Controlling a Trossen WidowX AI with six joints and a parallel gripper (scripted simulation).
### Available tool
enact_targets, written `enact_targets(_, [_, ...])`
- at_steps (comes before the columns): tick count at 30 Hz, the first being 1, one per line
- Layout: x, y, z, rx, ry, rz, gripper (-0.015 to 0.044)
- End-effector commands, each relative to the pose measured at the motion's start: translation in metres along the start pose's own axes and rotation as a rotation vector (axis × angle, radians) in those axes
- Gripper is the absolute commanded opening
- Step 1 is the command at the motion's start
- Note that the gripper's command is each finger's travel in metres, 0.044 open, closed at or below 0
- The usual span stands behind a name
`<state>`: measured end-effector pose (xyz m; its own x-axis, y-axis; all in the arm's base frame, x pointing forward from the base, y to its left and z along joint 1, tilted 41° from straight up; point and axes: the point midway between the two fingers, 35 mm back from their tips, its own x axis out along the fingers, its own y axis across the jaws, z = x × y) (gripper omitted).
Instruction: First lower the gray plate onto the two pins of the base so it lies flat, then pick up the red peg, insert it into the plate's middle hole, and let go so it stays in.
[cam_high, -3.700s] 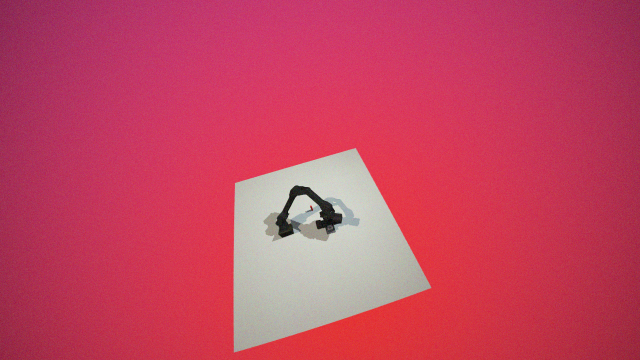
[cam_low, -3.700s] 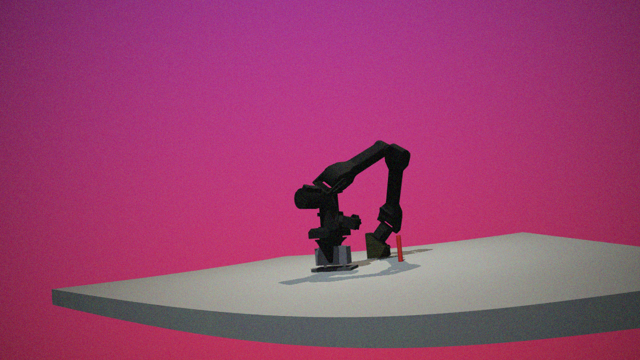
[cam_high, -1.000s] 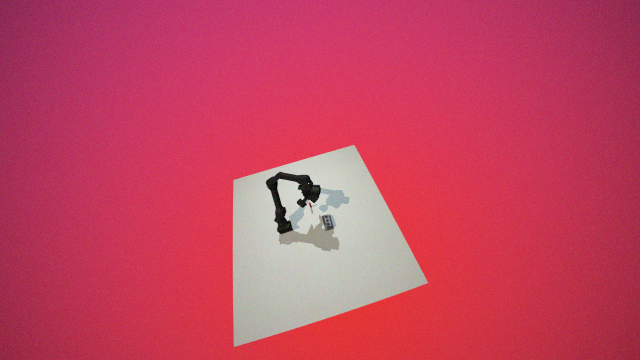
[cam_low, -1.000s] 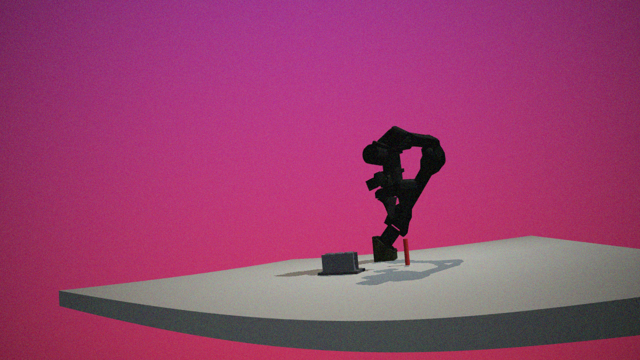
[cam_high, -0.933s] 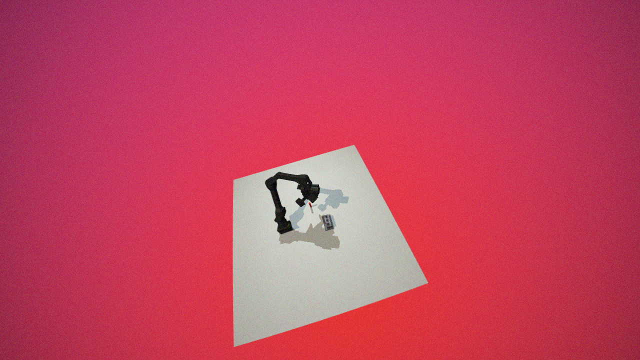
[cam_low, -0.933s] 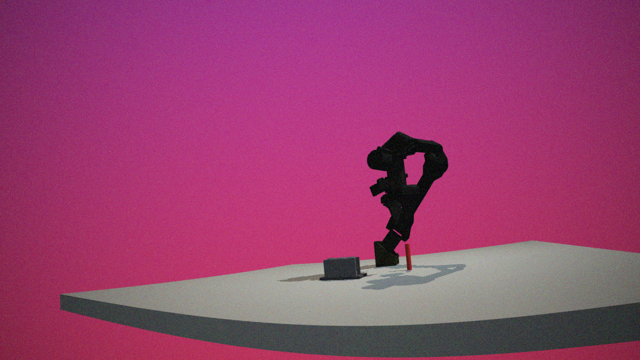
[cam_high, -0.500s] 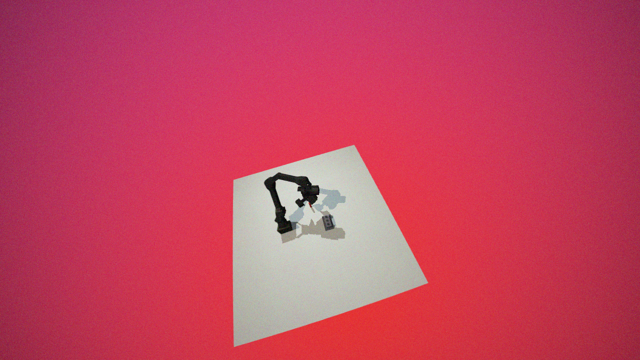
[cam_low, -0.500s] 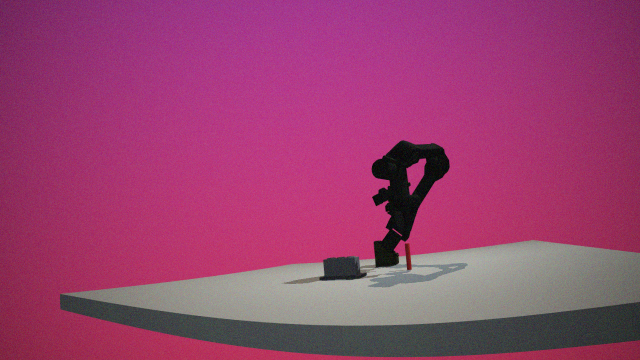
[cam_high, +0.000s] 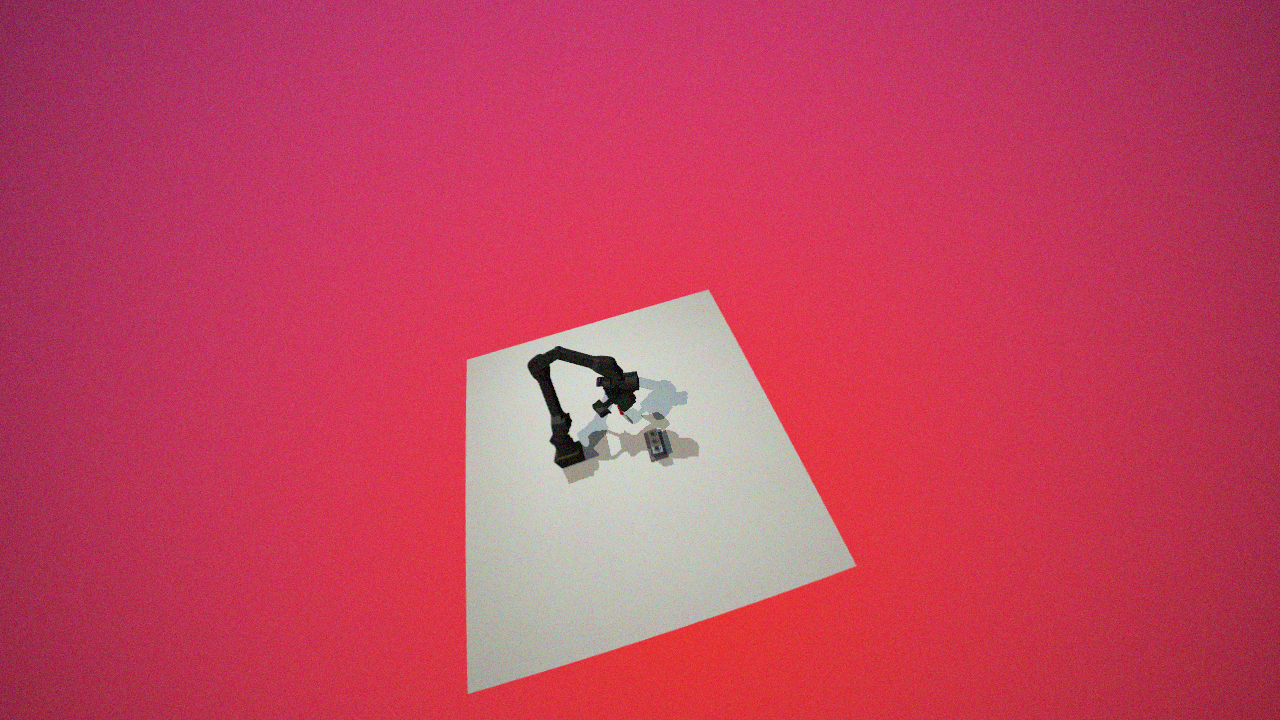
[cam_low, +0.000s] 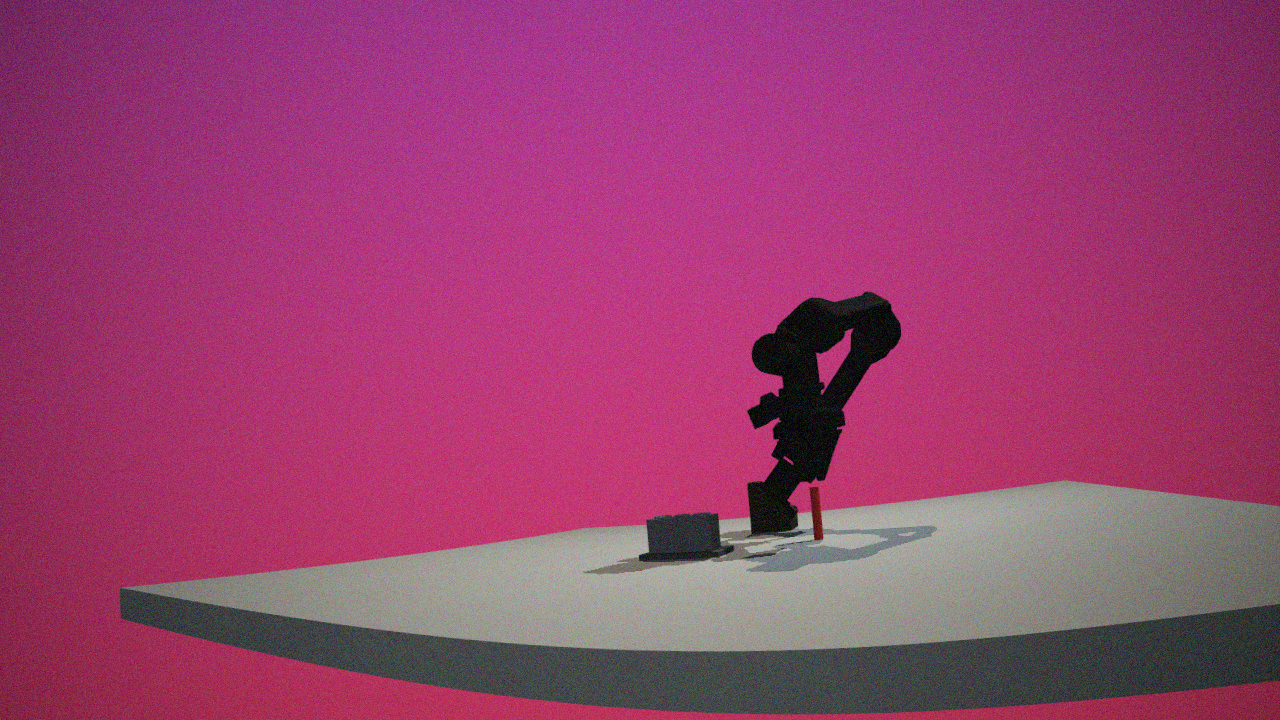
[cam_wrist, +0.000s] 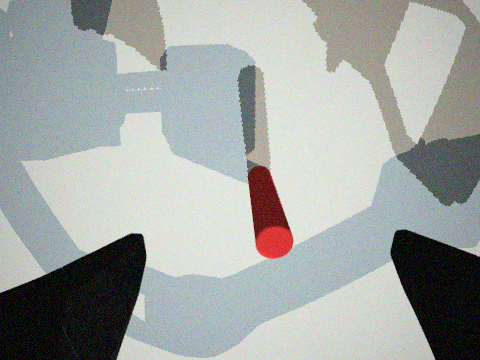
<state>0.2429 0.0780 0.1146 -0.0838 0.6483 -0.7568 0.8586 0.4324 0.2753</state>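
Observation:
The gray plate (cam_high: 657, 443) (cam_low: 682, 535) sits level on the dark base (cam_low: 657, 557), with its holes facing up in the top view; both are out of the wrist view. The base's pins cannot be made out. The red peg (cam_low: 816, 514) (cam_wrist: 267, 205) stands upright on the table, apart from the plate, and is partly hidden by the arm in the top view. My gripper (cam_wrist: 275, 247) is open and empty, pointing down above the peg. In the wrist view the peg's bright top lies between the two widely spaced black fingertips, touching neither.
The pale table (cam_high: 572, 573) (cam_low: 537, 608) carries the arm's base (cam_high: 569, 456) (cam_low: 771, 510), which stands behind the peg in the exterior view. Shadows of the arm fall around the peg and over the plate.

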Motion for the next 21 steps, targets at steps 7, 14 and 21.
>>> enact_targets(7, [0.017, 0.000, -0.002, 0.001, 0.005, 0.001, 0.0440])
enact_targets(14, [0.028, 0.000, -0.002, 0.001, 0.006, 0.001, 0.0440])
enact_targets(21, [0.040, 0.000, -0.003, 0.000, 0.007, 0.002, 0.0440])
